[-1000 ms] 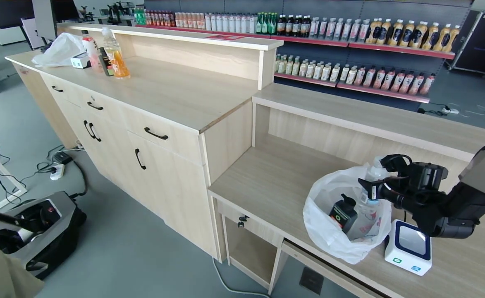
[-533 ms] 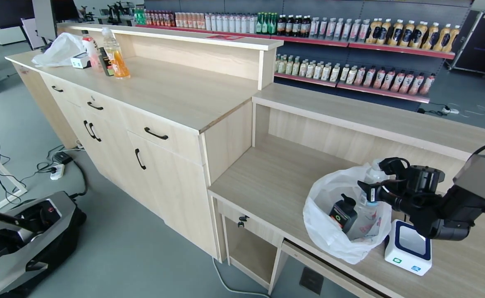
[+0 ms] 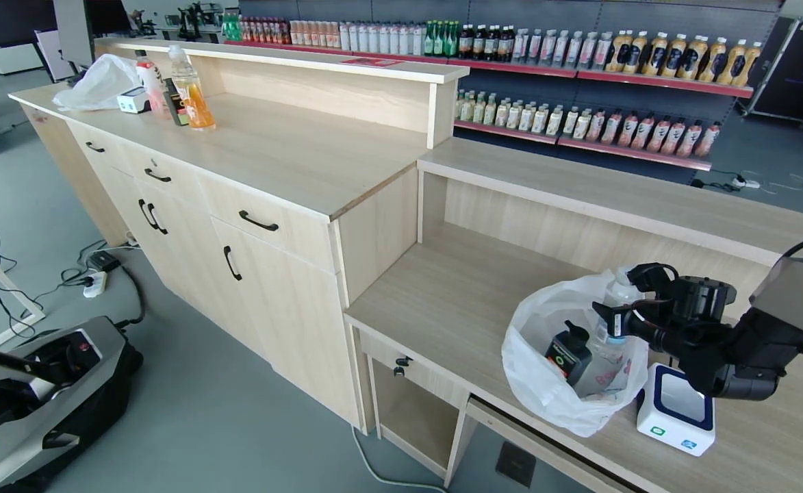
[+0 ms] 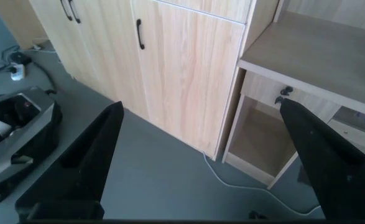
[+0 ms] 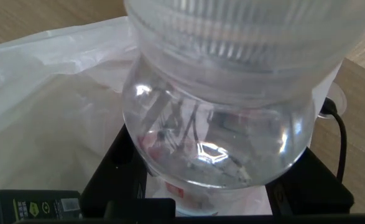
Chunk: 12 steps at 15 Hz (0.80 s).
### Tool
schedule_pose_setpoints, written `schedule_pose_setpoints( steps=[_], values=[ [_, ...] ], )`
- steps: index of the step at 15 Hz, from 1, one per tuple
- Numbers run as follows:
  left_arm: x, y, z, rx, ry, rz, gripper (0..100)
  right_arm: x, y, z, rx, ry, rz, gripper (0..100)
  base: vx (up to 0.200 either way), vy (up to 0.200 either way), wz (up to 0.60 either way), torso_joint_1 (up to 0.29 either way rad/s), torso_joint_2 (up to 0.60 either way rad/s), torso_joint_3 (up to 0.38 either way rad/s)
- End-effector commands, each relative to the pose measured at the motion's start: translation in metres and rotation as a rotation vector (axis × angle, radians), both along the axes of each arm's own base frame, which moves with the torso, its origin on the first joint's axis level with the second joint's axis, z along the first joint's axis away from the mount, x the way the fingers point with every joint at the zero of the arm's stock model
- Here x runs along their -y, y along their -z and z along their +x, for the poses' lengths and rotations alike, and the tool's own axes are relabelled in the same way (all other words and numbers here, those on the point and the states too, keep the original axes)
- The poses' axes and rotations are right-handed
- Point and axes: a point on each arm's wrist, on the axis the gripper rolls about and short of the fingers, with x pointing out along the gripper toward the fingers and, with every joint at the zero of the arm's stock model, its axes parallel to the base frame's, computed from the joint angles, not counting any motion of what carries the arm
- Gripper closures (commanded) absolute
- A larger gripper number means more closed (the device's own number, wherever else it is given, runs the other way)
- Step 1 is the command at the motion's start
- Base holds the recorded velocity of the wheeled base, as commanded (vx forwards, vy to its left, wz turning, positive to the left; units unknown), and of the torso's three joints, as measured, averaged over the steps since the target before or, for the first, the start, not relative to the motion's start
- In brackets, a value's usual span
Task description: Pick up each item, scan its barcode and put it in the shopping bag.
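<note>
A white shopping bag (image 3: 545, 383) stands open on the low counter (image 3: 456, 301). Inside it is a black pump bottle (image 3: 568, 353). My right gripper (image 3: 621, 296) hangs over the bag's mouth, shut on a clear bottle (image 3: 606, 346) whose lower part is down in the bag. In the right wrist view the clear bottle (image 5: 219, 124) sits right in front of the camera, with the bag (image 5: 51, 106) behind it. My left gripper (image 4: 199, 106) hangs low over the floor beside the cabinets, open with nothing between its fingers.
A white barcode scanner (image 3: 675, 409) sits next to the bag, at the counter's front edge. The taller counter (image 3: 271, 150) to the left carries another bag (image 3: 96, 82) and some bottles (image 3: 189, 89). Drink shelves (image 3: 579, 68) line the back. Cables (image 3: 93, 274) lie on the floor.
My right gripper has sunk slightly, lowering the clear bottle a little deeper into the bag. The left arm has not moved.
</note>
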Motion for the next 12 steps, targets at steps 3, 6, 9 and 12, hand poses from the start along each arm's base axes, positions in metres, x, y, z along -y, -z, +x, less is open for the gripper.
schedule_pose_setpoints(
  steps=[3, 6, 9, 12],
  values=[
    [0.0, 0.0, 0.0, 0.0, -0.001, 0.0, 0, 0.0002, 0.0021, -0.0055, -0.019, 0.002, 0.002, 100, 0.0, 0.0, 0.0, 0.0, 0.0, 0.0],
    [0.0, 0.0, 0.0, 0.0, -0.001, 0.0, 0, -0.0001, 0.0009, -0.0076, -0.02, 0.002, 0.003, 100, 0.0, 0.0, 0.0, 0.0, 0.0, 0.0],
    [0.0, 0.0, 0.0, 0.0, -0.001, 0.0, 0, 0.0023, -0.0004, -0.0086, -0.019, 0.008, 0.003, 100, 0.0, 0.0, 0.0, 0.0, 0.0, 0.0],
    [0.0, 0.0, 0.0, 0.0, -0.001, 0.0, 0, 0.0028, -0.0001, -0.009, -0.02, 0.009, 0.003, 100, 0.0, 0.0, 0.0, 0.0, 0.0, 0.0]
  ],
)
